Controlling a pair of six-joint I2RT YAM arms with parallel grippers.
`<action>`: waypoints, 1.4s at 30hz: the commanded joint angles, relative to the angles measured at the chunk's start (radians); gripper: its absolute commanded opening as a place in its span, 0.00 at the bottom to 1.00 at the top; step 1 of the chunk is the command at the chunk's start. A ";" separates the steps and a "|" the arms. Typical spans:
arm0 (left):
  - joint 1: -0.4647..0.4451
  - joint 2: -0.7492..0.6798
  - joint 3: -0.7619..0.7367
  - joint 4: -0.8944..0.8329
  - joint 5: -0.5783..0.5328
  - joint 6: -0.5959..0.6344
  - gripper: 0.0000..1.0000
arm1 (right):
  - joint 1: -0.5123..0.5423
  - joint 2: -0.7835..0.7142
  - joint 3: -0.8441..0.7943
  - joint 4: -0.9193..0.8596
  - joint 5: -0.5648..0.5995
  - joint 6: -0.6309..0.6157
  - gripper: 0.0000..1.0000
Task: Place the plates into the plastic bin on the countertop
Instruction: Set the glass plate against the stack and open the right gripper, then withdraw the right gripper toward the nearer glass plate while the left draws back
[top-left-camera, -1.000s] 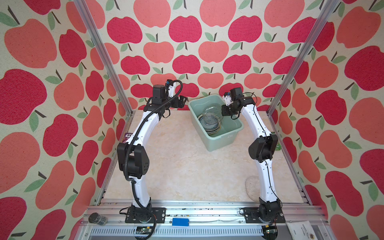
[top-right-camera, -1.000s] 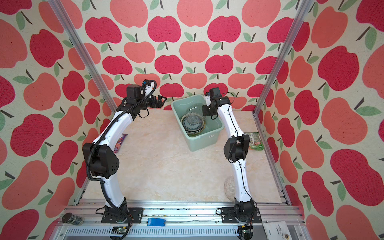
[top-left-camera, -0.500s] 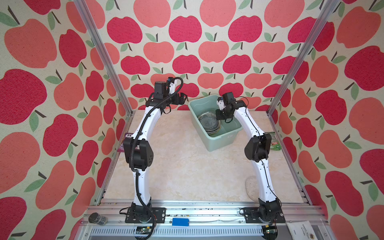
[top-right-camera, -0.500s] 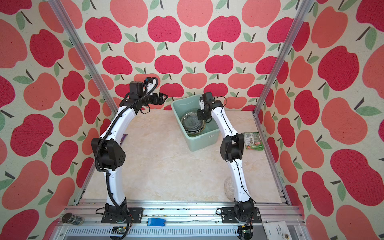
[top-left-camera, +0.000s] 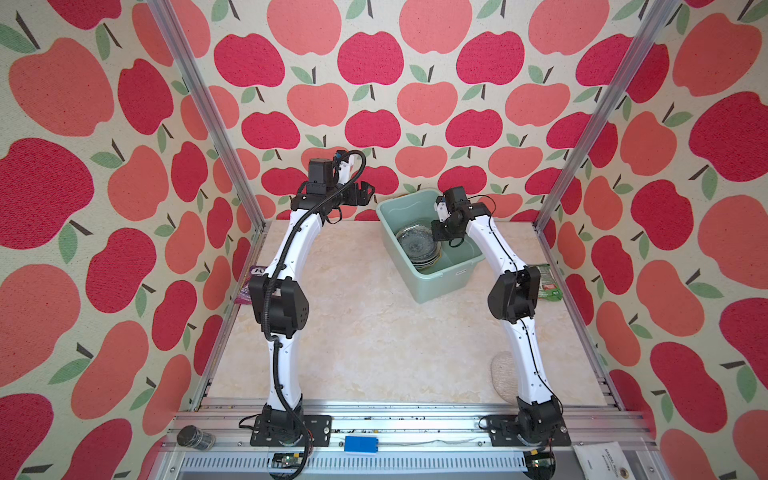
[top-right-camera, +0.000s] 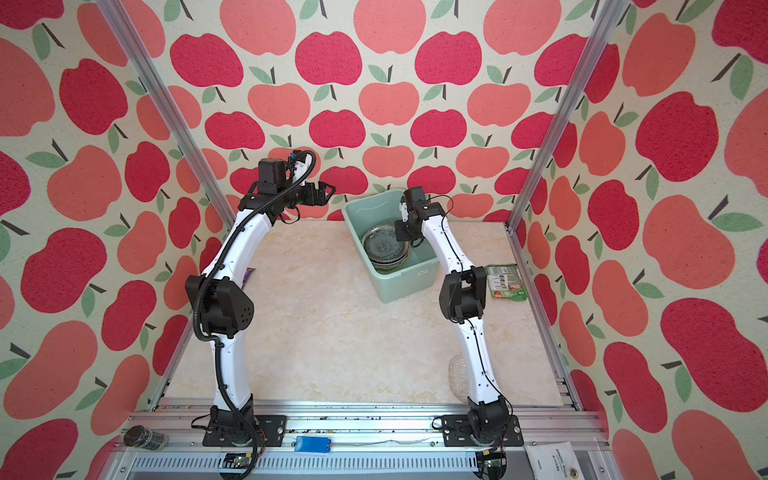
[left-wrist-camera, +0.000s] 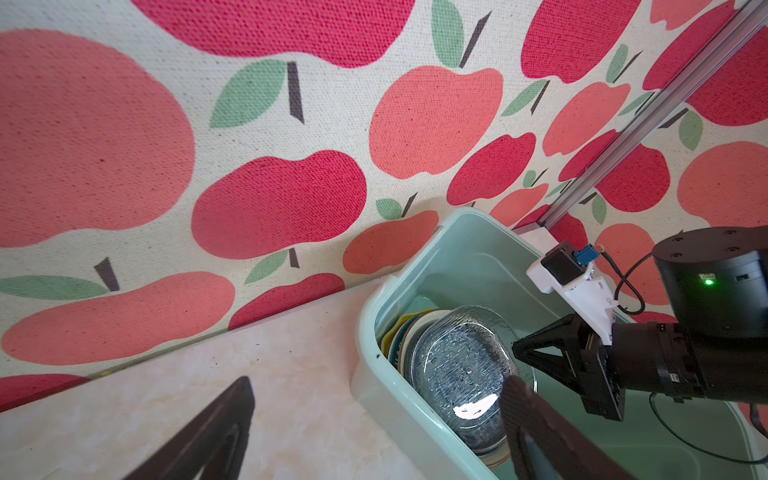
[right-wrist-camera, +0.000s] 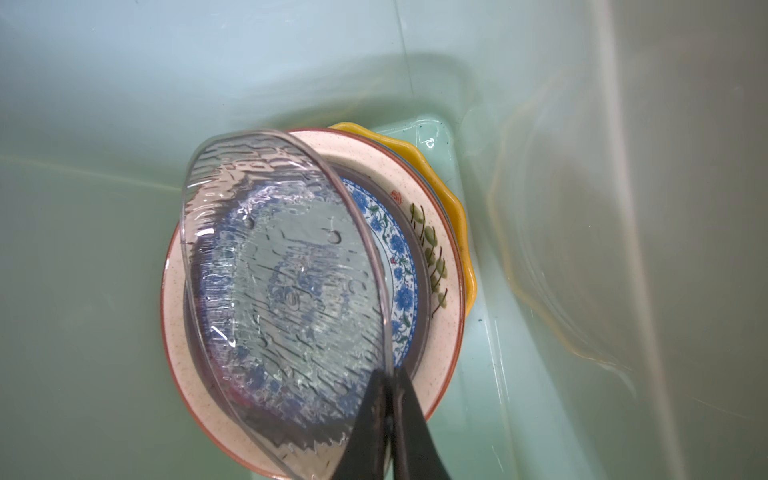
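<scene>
The counter (top-left-camera: 365, 332) is cream with a marble pattern. Its widest free stretch lies between the two arms, from the plastic bin (top-left-camera: 438, 286) to the front rail (top-left-camera: 395, 409). The bin is pale mint green and stands at the back, right of the middle. It is turned at an angle, with its far corner close to the back wall (top-left-camera: 374, 124). The small label (top-right-camera: 423, 272) on its near wall is too small to read.

Inside, the plates (top-left-camera: 417, 251) lie stacked against the bin's left wall, and the bin floor to their right is free. The right wrist view shows a yellow scalloped plate (right-wrist-camera: 469, 282), a cream plate (right-wrist-camera: 440, 266) with a green plant, and a blue-flowered plate (right-wrist-camera: 401, 299). On top, the clear glass plate (right-wrist-camera: 282, 291) is tilted, and the right fingers (right-wrist-camera: 361, 432) are closed on its rim.

The left fingers (left-wrist-camera: 216, 419) stand wide apart and hold nothing, above the counter near the bin's left rim. A green packet (top-right-camera: 505, 282) lies at the counter's right edge and a purple packet (top-left-camera: 251, 274) at its left edge; their print cannot be read.
</scene>
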 joint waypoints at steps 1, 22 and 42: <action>0.008 0.024 0.051 -0.049 0.020 0.019 0.95 | -0.004 0.027 -0.009 0.004 0.013 0.021 0.10; 0.008 0.035 0.094 -0.077 0.040 0.034 0.94 | -0.016 0.015 -0.048 0.018 0.019 0.037 0.23; -0.045 -0.102 -0.017 -0.123 0.097 0.084 0.95 | -0.019 -0.303 -0.196 0.170 -0.134 0.022 0.46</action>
